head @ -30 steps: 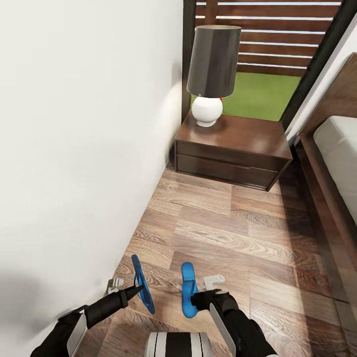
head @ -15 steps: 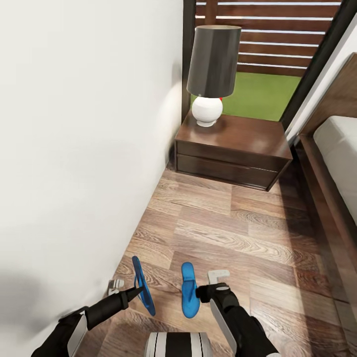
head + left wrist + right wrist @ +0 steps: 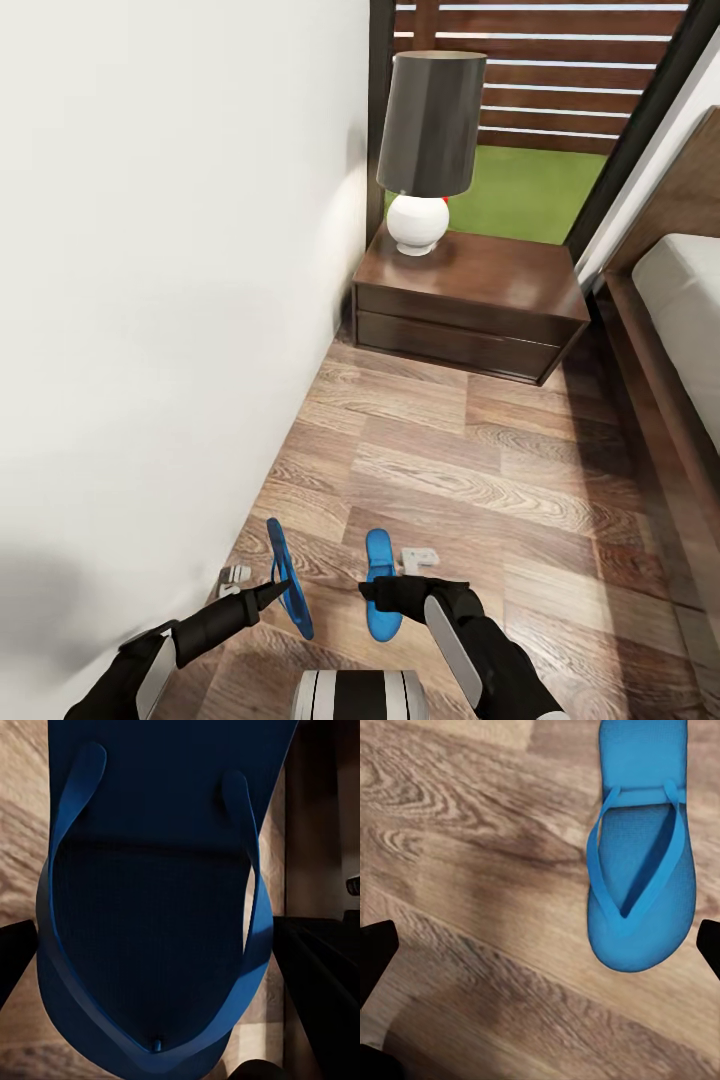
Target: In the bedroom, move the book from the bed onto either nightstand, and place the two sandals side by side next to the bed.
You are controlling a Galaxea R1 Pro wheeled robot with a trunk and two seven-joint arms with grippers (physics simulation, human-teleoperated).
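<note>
- Brown wood planks make up the floor [image 3: 480, 470], and a plain white wall [image 3: 150, 300] runs along one side of it.
- Far back stands a dark brown nightstand [image 3: 465, 300] with two drawers.
- On its top sits a lamp [image 3: 428, 140] with a dark shade and a round white base.
- Behind the nightstand is a tall window [image 3: 540, 110] with a slatted fence and green grass outside.
- At the edge of the head view you can see part of the bed [image 3: 665, 330], with its dark wooden frame and light grey mattress.
- Two blue sandals are low down near the robot, a little apart from each other.
- The left gripper [image 3: 283, 583] is closed on the left sandal [image 3: 288, 575], which stands up on its edge in the head view.
- In the left wrist view this sandal [image 3: 157, 907] looks dark blue and very close, with a black finger on each side of it.
- The right sandal [image 3: 380, 590] lies flat on the floor with its straps facing up.
- The right gripper [image 3: 385, 590] hangs over that sandal with its fingers spread wide.
- In the right wrist view this sandal [image 3: 641, 855] sits between the two black fingertips, and they do not seem to touch it.
</note>
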